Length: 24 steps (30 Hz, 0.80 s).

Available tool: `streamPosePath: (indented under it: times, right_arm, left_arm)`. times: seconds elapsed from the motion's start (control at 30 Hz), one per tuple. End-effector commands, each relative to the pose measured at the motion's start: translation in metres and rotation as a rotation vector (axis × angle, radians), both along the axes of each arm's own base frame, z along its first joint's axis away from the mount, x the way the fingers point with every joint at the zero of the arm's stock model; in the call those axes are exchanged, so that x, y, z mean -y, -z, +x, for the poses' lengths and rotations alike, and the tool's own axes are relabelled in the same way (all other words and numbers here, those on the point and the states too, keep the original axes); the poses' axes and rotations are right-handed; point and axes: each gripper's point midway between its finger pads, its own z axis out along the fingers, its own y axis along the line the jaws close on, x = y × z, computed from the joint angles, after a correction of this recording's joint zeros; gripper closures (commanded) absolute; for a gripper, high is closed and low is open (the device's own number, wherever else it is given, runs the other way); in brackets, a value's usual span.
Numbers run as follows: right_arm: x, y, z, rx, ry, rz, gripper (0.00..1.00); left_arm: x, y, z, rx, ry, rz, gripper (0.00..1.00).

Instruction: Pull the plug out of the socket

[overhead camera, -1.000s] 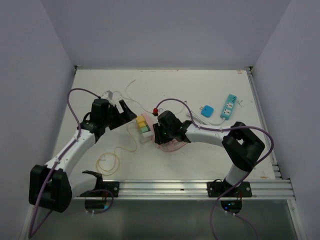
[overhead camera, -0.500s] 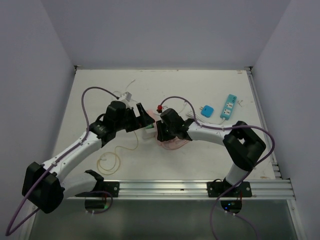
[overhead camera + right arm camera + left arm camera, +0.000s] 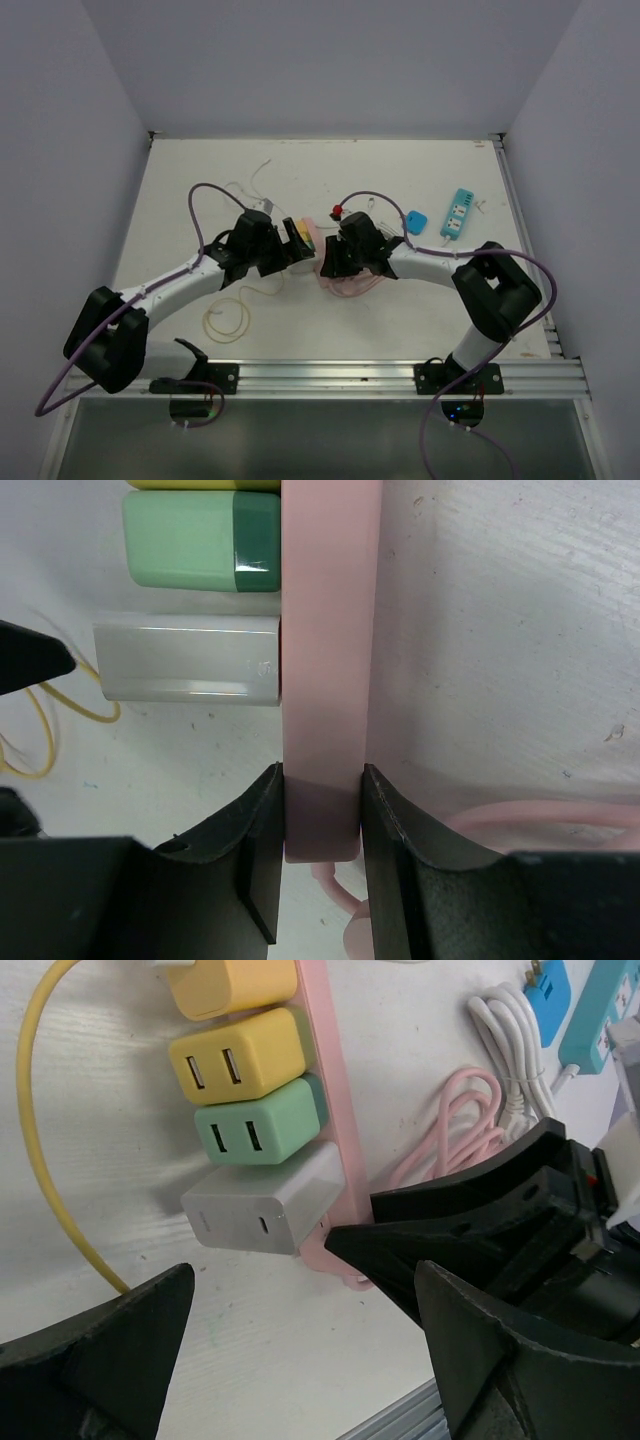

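A pink socket strip (image 3: 325,1080) lies on the white table with several plugs in its side: two yellow ones (image 3: 240,1057), a green one (image 3: 258,1130) and a grey-white one (image 3: 262,1203) nearest its end. My right gripper (image 3: 322,800) is shut on the end of the pink strip (image 3: 330,630), one finger on each long side. My left gripper (image 3: 300,1295) stands open a little short of the grey-white plug, touching nothing. From above, both grippers meet at the strip (image 3: 312,238) in mid-table.
A yellow cable (image 3: 235,310) loops on the table to the left. The strip's pink cord (image 3: 350,285) coils under the right arm. A blue adapter (image 3: 416,221), a blue power strip (image 3: 458,213) and a white cable bundle (image 3: 505,1035) lie at the right.
My left arm has swung right, bringing its open gripper up to the strip's plugs. The right gripper and the strip it holds have shifted a little to the right.
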Motion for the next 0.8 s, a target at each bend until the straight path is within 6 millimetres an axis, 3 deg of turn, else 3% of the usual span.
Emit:
streamPosePath:
  times: [0.0, 0.17, 0.5, 0.77]
  right_arm:
    - [0.043, 0.048, -0.019, -0.106, 0.03, -0.164, 1.0]
    - [0.043, 0.051, -0.02, -0.12, 0.028, -0.157, 1.0]
    - [0.044, 0.053, -0.019, -0.146, 0.031, -0.12, 1.0]
    - [0.043, 0.056, -0.02, -0.162, 0.027, -0.105, 1.0]
  left_arm:
    - [0.011, 0.007, 0.009, 0.002, -0.003, -0.038, 0.05]
    - [0.019, 0.009, 0.015, -0.003, 0.004, -0.055, 0.05]
    - [0.011, 0.046, 0.009, -0.092, -0.033, 0.001, 0.02]
    - [0.021, 0.038, 0.019, -0.073, -0.068, -0.073, 0.03]
